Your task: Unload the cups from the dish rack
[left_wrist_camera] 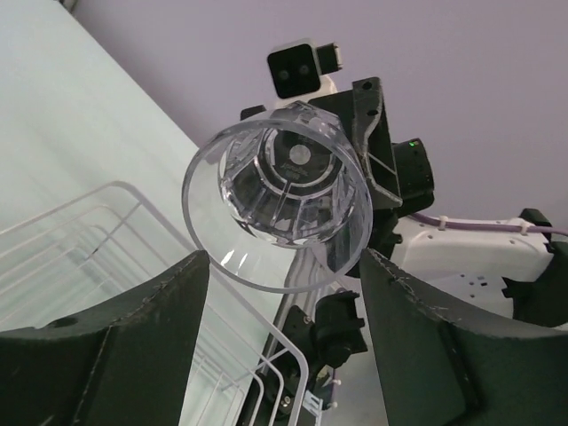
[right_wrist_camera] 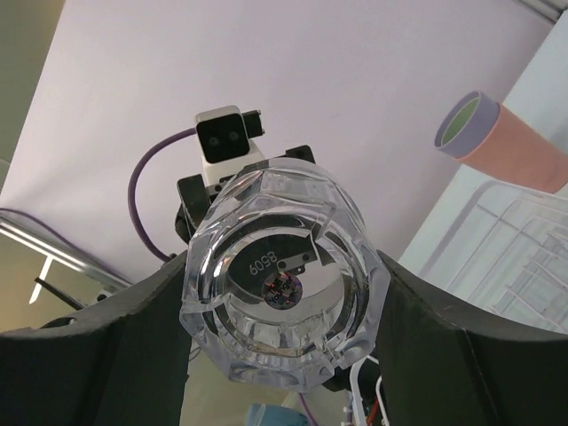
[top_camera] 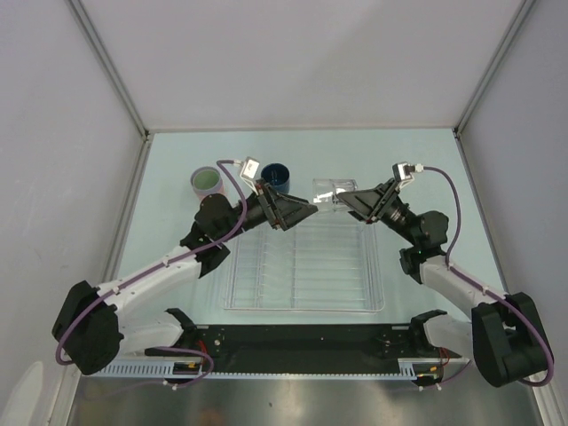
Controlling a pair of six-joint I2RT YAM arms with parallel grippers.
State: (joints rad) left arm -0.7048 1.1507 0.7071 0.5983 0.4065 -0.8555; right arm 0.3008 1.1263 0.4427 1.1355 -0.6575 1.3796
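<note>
The small clear cup (top_camera: 329, 191) hangs in the air over the far edge of the clear dish rack (top_camera: 302, 297). My right gripper (top_camera: 348, 199) is shut on it; in the right wrist view the cup's faceted base (right_wrist_camera: 280, 288) sits gripped between both fingers of that gripper (right_wrist_camera: 282, 302). My left gripper (top_camera: 311, 211) is open, its fingertips on either side of the cup's open rim (left_wrist_camera: 277, 200); I cannot tell whether they touch it. The dark blue mug (top_camera: 276, 176) and a lavender tumbler (top_camera: 209, 182) stand on the table beyond the rack.
In the right wrist view the lavender tumbler (right_wrist_camera: 466, 122) holds a pale green one and sits nested in a salmon-pink one (right_wrist_camera: 532, 160). The rack's white wire rim (left_wrist_camera: 266, 333) lies below the left gripper. Grey walls enclose the table on three sides.
</note>
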